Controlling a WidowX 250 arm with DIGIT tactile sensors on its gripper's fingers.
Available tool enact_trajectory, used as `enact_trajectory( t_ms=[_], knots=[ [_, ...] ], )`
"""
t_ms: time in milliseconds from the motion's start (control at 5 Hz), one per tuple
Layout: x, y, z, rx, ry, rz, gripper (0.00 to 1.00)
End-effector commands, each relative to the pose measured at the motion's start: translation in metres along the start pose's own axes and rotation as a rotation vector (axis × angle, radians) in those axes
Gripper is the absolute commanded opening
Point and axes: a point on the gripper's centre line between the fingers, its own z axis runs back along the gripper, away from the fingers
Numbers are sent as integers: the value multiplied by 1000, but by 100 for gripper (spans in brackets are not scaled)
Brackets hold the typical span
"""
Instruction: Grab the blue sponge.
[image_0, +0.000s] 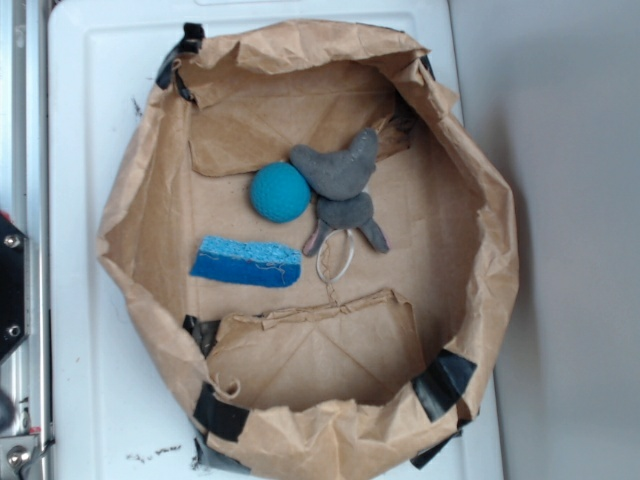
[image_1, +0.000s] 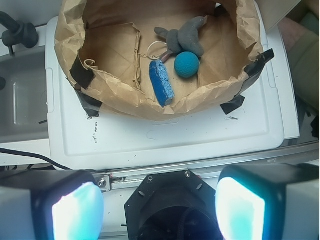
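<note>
Currently, hand (image_1: 159, 205) was open, fingers (image_1: 77, 212) spread wide, holding nothing, parked off the white table (image_1: 150, 140). Blue sponge (image_1: 161, 82) lay well ahead of it, roughly centred between the fingers, inside the paper bag (image_1: 125, 97) near its closest wall, teal ball (image_1: 187, 64) just beside it.

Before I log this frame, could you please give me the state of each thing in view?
Sponge: flat on the bag floor, untouched.
Ball: resting against the plush.
Plush: lying on the bag floor.
Bag: open, walls rolled down, taped.
Gripper: open, empty, outside the bag.
</note>
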Motion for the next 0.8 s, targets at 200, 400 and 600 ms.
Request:
enact_trajectory(
  t_ms=[200, 400, 600],
  knots=[
    [40, -10, -19, 29, -25, 108, 100],
    [57, -10, -25, 5, -55, 179, 100],
    [75, -12, -35, -25, -62, 92, 100]
  ],
)
